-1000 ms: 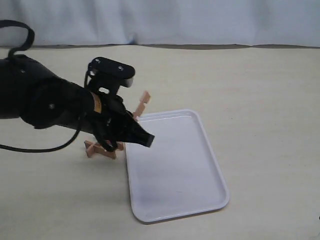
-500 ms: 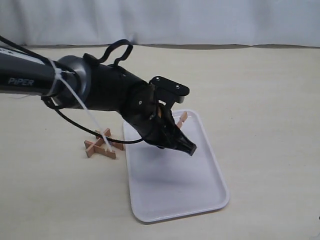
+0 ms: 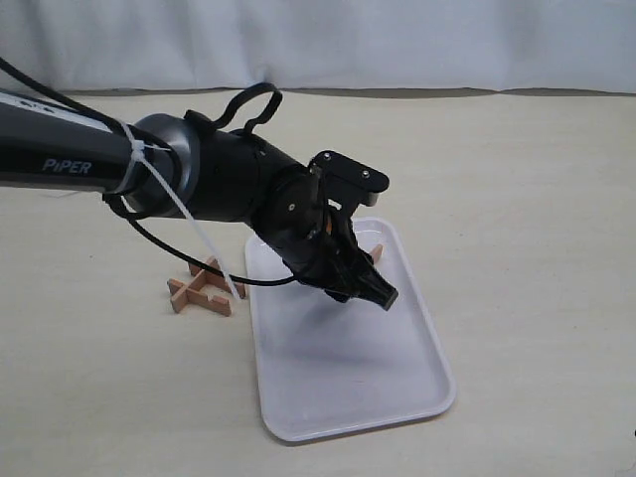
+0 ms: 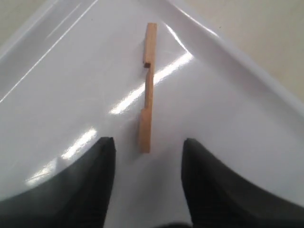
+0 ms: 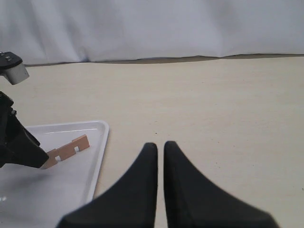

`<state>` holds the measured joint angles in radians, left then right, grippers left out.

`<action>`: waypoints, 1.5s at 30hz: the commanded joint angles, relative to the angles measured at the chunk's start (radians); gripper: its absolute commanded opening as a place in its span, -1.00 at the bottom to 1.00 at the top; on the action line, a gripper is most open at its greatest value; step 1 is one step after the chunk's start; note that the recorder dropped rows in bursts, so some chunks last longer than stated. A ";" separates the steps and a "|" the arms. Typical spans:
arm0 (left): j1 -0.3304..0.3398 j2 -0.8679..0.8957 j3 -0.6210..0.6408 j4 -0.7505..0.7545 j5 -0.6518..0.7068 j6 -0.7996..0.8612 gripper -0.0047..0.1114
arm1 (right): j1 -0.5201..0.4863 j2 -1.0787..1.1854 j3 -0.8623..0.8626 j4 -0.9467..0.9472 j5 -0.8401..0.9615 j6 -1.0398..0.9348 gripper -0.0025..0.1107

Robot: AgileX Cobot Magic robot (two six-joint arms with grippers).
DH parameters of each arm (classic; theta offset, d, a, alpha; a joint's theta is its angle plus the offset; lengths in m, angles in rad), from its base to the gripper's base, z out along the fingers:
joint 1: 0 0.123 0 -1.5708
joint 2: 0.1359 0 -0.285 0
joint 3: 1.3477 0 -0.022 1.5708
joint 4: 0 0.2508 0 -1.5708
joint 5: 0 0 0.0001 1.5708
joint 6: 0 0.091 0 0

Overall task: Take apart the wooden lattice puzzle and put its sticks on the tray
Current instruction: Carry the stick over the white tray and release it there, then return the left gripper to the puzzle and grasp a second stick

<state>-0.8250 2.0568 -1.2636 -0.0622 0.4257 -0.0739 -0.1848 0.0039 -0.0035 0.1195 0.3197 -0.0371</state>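
What is left of the wooden lattice puzzle (image 3: 204,288) sits on the table just left of the white tray (image 3: 338,388). One notched stick (image 4: 148,95) rests on the tray near its far corner, and it also shows as the stick (image 5: 66,151) in the right wrist view. My left gripper (image 4: 148,144) hovers low over the tray, open, with the stick's near end just beyond its fingertips. From outside, the left gripper (image 3: 383,295) hides most of the stick (image 3: 376,253). My right gripper (image 5: 160,145) is shut and empty above bare table right of the tray (image 5: 97,156).
A white cloth backdrop (image 3: 397,40) closes off the far edge of the beige table. The left arm's black body (image 3: 219,189) and its cables stretch over the table and the tray's far-left part.
The left arm has swung right from the puzzle to the tray, carrying one stick, and come down. The stick now rests on the tray.
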 commanded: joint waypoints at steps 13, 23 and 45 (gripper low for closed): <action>0.048 -0.301 -0.005 0.397 0.458 -0.157 -0.02 | 0.004 -0.004 0.003 0.000 -0.004 -0.001 -0.88; 0.224 -0.375 0.260 0.356 0.425 -0.167 -0.02 | 0.004 -0.004 0.003 0.000 -0.004 -0.001 -0.88; 0.233 -0.343 0.465 0.236 0.027 -0.194 -0.36 | 0.004 -0.004 0.003 0.000 -0.004 -0.001 -0.88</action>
<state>-0.5932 1.6945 -0.8040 0.1759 0.4695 -0.2571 -0.1848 0.0039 -0.0035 0.1195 0.3212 -0.0371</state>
